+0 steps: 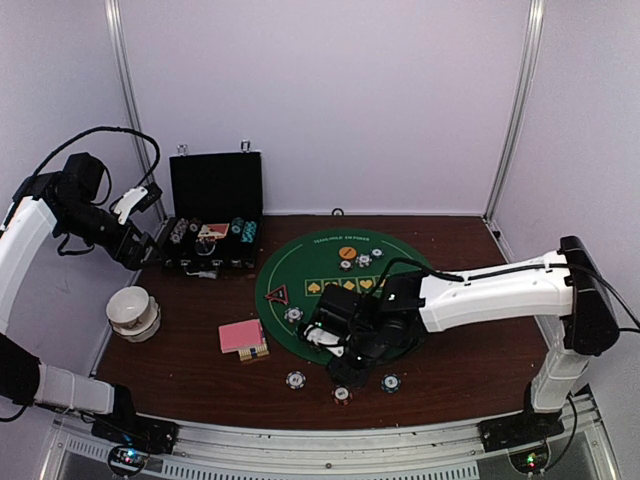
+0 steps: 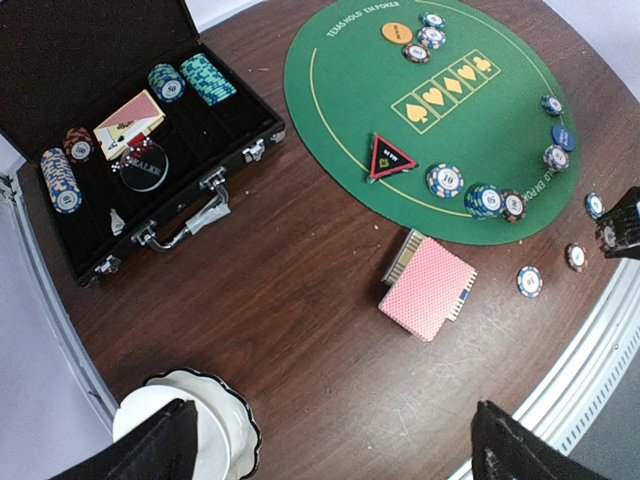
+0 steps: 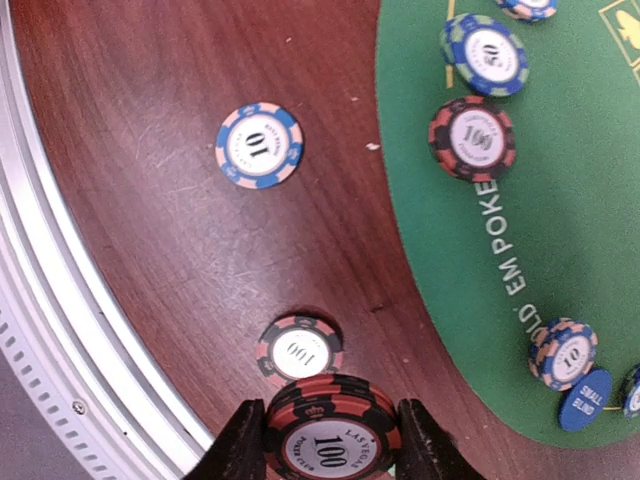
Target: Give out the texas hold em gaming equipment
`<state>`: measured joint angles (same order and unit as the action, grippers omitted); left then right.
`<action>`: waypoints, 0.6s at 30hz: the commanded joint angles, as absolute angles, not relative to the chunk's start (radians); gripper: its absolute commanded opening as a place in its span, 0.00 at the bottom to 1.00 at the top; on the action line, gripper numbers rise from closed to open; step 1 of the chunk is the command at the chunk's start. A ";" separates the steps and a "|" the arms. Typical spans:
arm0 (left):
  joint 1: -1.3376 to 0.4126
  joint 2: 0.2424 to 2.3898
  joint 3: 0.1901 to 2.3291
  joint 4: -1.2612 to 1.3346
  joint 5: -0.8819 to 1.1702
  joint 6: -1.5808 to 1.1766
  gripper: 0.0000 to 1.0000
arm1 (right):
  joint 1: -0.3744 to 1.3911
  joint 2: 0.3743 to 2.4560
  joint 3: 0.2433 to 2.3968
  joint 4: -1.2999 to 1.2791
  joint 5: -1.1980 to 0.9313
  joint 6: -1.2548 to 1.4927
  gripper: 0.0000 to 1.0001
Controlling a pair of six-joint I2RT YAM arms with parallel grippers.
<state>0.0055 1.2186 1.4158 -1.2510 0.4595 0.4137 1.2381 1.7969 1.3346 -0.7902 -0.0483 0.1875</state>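
The case stands open at the far left of the table with its lid upright. The left wrist view shows rows of chips at both ends of its tray, with a card pack and a clear disc between them. The bowl sits in front of the case, and it looks empty. On the mat lie the orange button, the blue button, the triangle and scattered chips. The deck lies face down just off the mat's near left rim. The top view shows three loose chips on bare wood near the front edge, while the arm hides the right fingers there. The right wrist view shows the right gripper clamped on a chip stack marked 100, low over the wood beside the mat. A 100 chip lies just beyond it and a 10 chip farther off. Only this view lets the button's words SMALL BLIND be read. The left gripper hangs high with its fingers spread wide and nothing between them.
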 commanded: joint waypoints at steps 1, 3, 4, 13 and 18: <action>0.004 1.208 1.430 -1.251 0.466 0.418 0.98 | 1.165 1.728 1.347 -0.829 -0.012 0.206 0.17; 0.004 1.205 1.426 -1.250 0.468 0.421 0.98 | 1.097 1.709 1.337 -0.830 -0.005 0.218 0.15; 0.003 1.205 1.425 -1.250 0.468 0.422 0.97 | 1.051 1.700 1.332 -0.830 0.006 0.222 0.15; 0.003 1.200 1.405 -1.249 0.466 0.430 0.98 | 0.697 1.702 1.276 -0.745 0.098 0.284 0.12; 0.003 1.204 1.408 -1.249 0.468 0.435 0.97 | 0.567 1.764 1.264 -0.692 0.118 0.324 0.10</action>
